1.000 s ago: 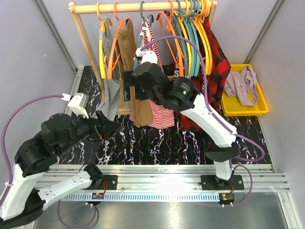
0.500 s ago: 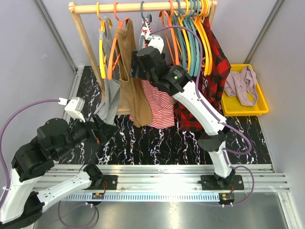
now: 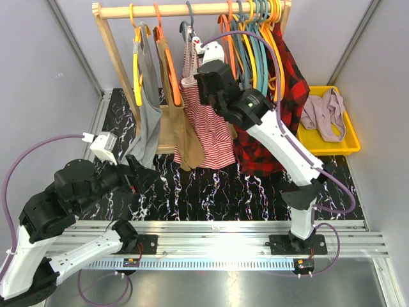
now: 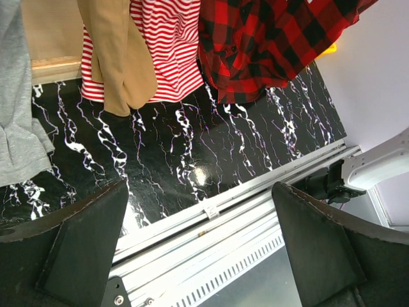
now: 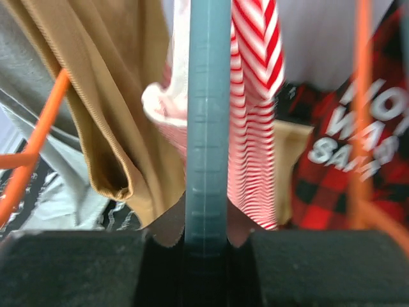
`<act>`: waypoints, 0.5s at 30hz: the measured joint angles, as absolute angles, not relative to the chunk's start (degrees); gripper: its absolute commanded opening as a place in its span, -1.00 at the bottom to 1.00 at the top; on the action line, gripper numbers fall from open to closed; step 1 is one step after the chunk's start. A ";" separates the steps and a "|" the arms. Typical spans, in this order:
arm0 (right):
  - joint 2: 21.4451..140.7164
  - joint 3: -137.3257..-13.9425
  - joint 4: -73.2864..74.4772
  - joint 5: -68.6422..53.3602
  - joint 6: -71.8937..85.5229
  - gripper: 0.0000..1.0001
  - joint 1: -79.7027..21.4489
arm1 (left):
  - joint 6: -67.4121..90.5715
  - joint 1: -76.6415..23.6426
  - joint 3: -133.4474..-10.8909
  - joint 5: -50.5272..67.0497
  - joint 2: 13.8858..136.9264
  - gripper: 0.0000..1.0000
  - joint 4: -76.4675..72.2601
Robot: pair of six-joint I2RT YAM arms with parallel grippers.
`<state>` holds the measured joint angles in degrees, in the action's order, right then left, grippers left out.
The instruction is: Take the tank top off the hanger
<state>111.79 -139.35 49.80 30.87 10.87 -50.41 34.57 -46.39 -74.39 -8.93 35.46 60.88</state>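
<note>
1. My right pincer [image 3: 204,75] was up at the wooden rail [image 3: 179,9], among the hanging clothes.
2. In the right wrist view, that pincer [image 5: 206,246] was pinched onto the blue-grey hanger [image 5: 207,128]. The hanger's flat bar ran straight up between the two fingers, with both pads against its sides.
3. The striped tank top [image 3: 208,128] was on that hanger, draped from the rail down toward the tabletop [image 3: 223,192]. Up close, its red-and-white fabric [image 5: 252,96] hung on either side of the bar, just behind it.
4. A tan garment [image 3: 182,137] on an orange hanger [image 3: 167,61] hung just to the left of the striped tank top and overlapped its edge. A grey garment [image 3: 148,121] hung further left.
5. A red plaid shirt [image 3: 287,83] hung to the right of the striped tank top.
6. My left pincer [image 3: 144,176] hovered high over the tabletop, well apart from the rail. Its jaws were spread wide with nothing between them; the left wrist view showed only the black marbled surface and the metal table edge in the gap [image 4: 201,249].
7. A yellow tray [image 3: 319,148] with pale clothing in it sat at the right edge.
</note>
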 measured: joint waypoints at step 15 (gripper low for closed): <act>101.91 -131.26 42.50 30.35 -1.19 -1.00 -49.43 | 34.57 -46.39 -73.58 -8.80 35.35 0.98 60.03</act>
